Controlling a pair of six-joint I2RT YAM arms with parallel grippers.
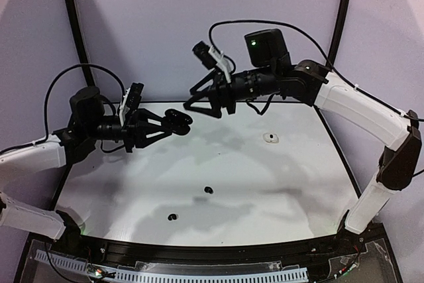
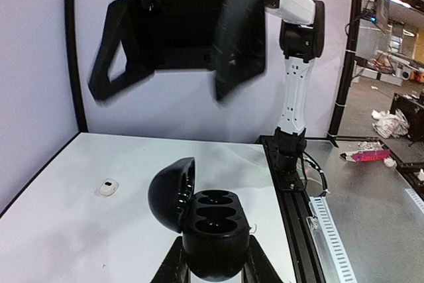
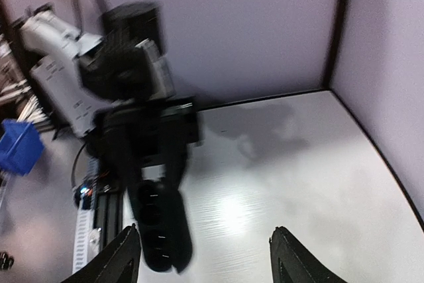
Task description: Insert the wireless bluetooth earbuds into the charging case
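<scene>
My left gripper [image 1: 165, 126] is shut on the black charging case [image 1: 177, 120] and holds it above the table's far left. In the left wrist view the case [image 2: 213, 220] has its lid open and its wells are empty. My right gripper [image 1: 199, 109] is open and empty, in the air just right of the case and above it. It shows blurred in the left wrist view [image 2: 159, 94]. In the right wrist view the case [image 3: 159, 226] lies beside my left fingertip [image 3: 126, 253]. Two black earbuds [image 1: 208, 190] [image 1: 173, 217] lie on the table. No white earbuds are in view.
A small white rounded object [image 1: 269, 138] lies on the table at the right rear; it also shows in the left wrist view [image 2: 106, 187]. Purple walls close the back and sides. A black rail [image 1: 199, 250] runs along the near edge.
</scene>
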